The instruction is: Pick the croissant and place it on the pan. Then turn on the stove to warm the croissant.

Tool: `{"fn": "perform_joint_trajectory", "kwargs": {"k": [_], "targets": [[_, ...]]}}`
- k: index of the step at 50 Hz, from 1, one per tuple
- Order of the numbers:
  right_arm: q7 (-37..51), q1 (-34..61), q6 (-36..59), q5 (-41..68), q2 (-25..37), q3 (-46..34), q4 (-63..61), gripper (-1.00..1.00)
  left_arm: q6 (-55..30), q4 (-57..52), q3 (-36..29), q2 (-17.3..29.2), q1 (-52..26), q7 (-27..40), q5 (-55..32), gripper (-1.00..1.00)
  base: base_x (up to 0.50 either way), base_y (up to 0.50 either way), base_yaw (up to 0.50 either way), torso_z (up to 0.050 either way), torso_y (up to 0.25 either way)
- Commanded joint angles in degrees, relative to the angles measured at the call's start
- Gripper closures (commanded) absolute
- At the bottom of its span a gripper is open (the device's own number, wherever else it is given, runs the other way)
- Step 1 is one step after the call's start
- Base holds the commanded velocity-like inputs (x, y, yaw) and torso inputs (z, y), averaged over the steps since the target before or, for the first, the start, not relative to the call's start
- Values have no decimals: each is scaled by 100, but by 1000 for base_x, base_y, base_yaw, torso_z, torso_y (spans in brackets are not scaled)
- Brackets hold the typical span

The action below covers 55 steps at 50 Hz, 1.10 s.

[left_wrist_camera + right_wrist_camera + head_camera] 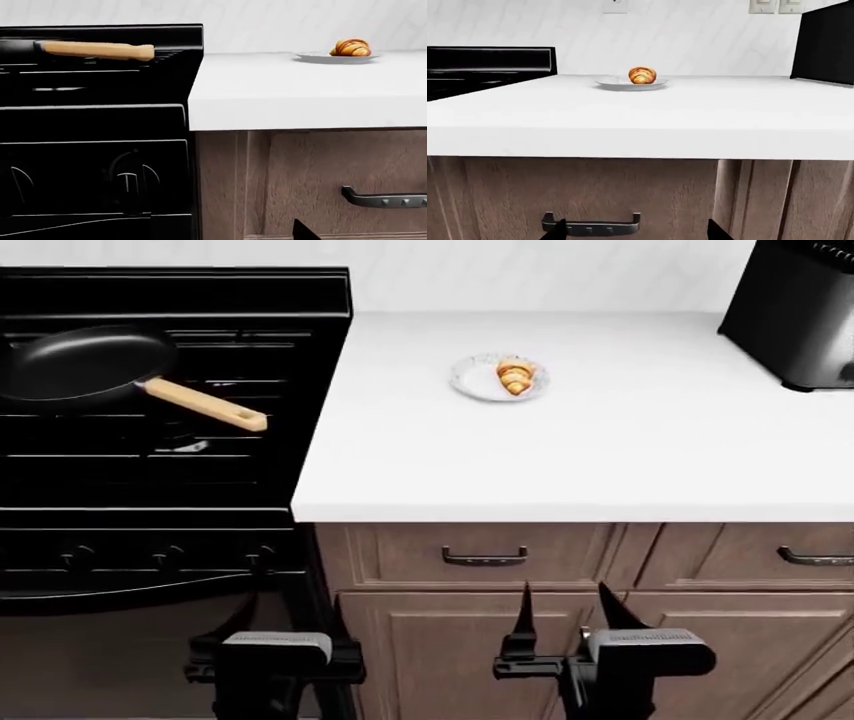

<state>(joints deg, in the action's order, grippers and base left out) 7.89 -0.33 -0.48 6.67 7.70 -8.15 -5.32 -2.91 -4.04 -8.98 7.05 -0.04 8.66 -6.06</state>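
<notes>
the right gripper (565, 618) stood spread wide, empty, before the cabinets; the left gripper's (274, 655) state couldn't be told. the croissant (515, 377) sat on a plate (470, 378), well apart from the pan (83, 362) on the stove (160, 480).

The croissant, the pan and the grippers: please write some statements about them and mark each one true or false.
1. The croissant lies on a plate. True.
2. The pan sits on the white counter. False: it is on the stove.
3. The right gripper holds the croissant. False: it is open and empty, low before the cabinets.
4. The pan's handle points toward the counter. True.
5. The pan is empty. True.
</notes>
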Motion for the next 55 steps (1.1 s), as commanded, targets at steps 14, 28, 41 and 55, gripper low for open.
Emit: {"fn": "perform_joint_trajectory", "kwargs": {"k": [14,28,41,55], "targets": [[-1,572,3252,991,561,61,-3523,-100,-3143,-3142,216,919,-233,-97,-1141,-100,0,0,0,50,0],[309,2719,7498,3428,1017,1147,-5425,-100,-4346,-4430,267,1775,-1117,-797,-2012,-100,0,0,0,47,0],[4831,4801,8591,9467,1875,1634,-4174,-100,-8004,-4427,2750,1307,-3384,646,-6373,-100,0,0,0,0,0],[5936,5350,7939,10398,2842,1114,-4155,-100,-8197,-3806,2896,1466,-3727,1178,-6943,-100,0,0,0,0,0]]}}
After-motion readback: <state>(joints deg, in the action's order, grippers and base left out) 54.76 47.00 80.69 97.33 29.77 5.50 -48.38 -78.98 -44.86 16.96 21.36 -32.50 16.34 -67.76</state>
